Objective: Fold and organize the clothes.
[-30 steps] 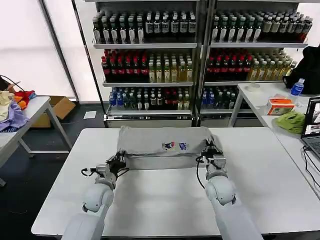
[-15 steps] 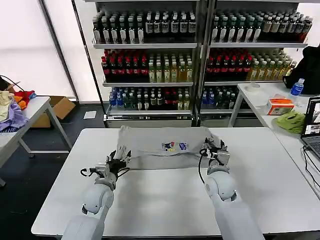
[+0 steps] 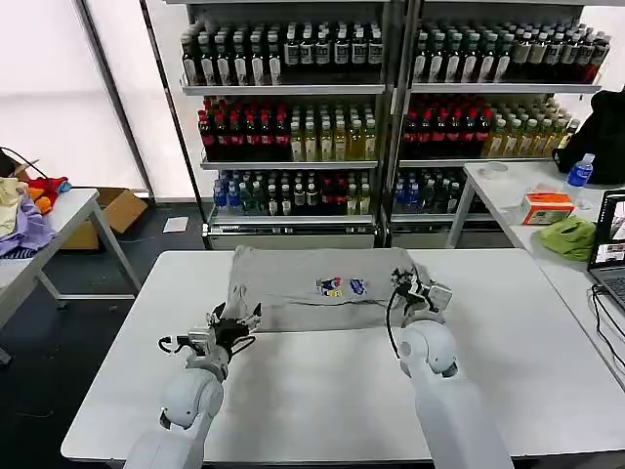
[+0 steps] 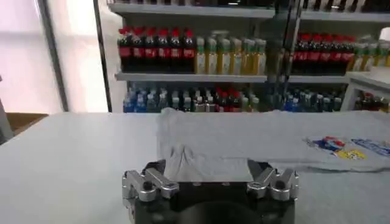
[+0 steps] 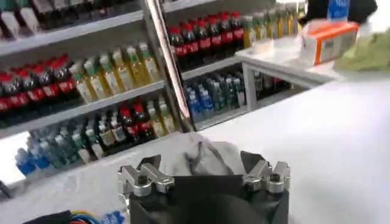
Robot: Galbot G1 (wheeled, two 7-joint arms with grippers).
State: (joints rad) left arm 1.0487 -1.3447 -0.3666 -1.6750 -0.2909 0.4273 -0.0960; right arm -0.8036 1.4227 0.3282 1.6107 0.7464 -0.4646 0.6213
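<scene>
The clothes are one light grey shirt [image 3: 317,283], lying folded flat across the far half of the white table [image 3: 312,391], its small multicoloured print [image 3: 342,286] facing up. My left gripper [image 3: 234,325] sits at the shirt's near left corner, open. In the left wrist view the left gripper [image 4: 207,167] has its jaws spread wide, and the shirt [image 4: 256,143] lies just beyond them. My right gripper [image 3: 415,290] is at the shirt's right edge, open. The right gripper [image 5: 201,161] shows a bunched shirt corner [image 5: 204,153] in front of its spread jaws.
Shelves of bottles [image 3: 293,127] stand behind the table. A side table on the right holds a lime-green cloth [image 3: 566,237], an orange box [image 3: 547,207], a water bottle [image 3: 579,174] and a laptop [image 3: 610,244]. Lavender and orange garments [image 3: 24,220] lie on a left table.
The raised upper layer of the shirt has settled mostly flat. Both grippers are still open; the left has drawn back slightly toward me and the right has shifted a little outward.
</scene>
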